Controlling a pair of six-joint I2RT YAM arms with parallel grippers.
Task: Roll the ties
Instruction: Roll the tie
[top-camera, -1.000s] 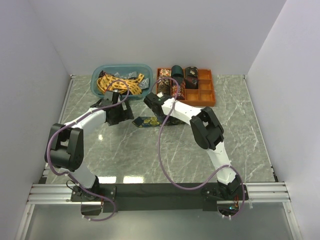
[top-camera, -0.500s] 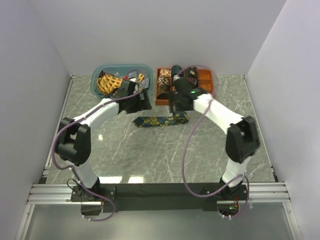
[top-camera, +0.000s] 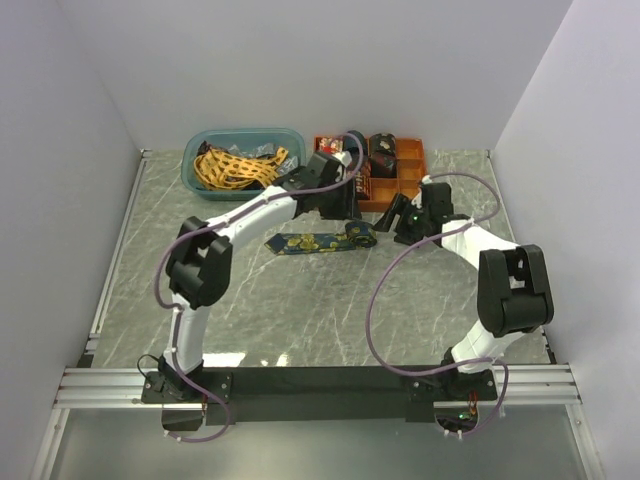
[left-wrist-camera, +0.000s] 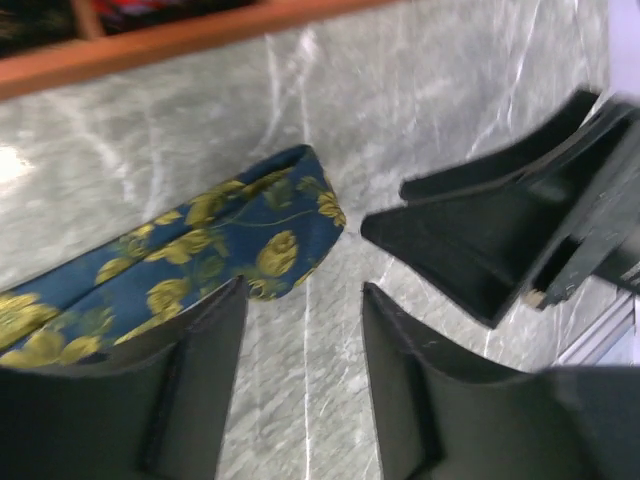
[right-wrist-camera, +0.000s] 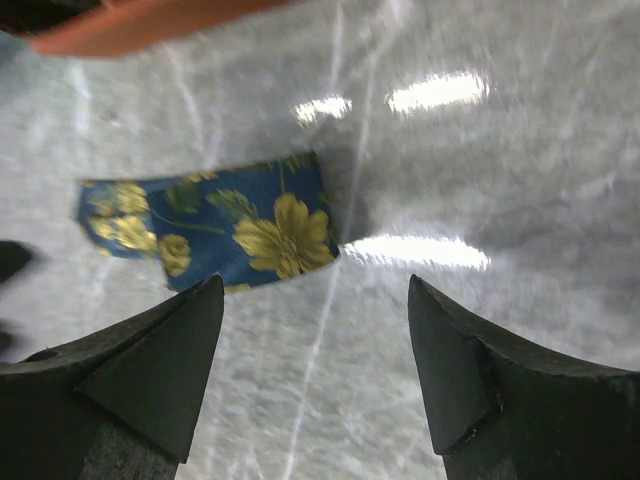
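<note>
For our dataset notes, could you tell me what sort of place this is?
Likely a lab robot cell: white walls enclose the table, two arms are bolted to a rail, and ties fill a bin beside a tray.

You have a navy-blue tie (top-camera: 318, 242) strewn with yellow-gold flowers and green leaves, lying on the grey-green marbled counter (top-camera: 300, 310) with its white veins. At the far edge, the teal bin (top-camera: 189, 168) holds a yellow tie (top-camera: 232, 170) crossed by a dark lattice, and the tray (top-camera: 412, 185) is orange. Your left arm (top-camera: 250, 212) and right arm (top-camera: 470, 240) are white with black joints.
</note>
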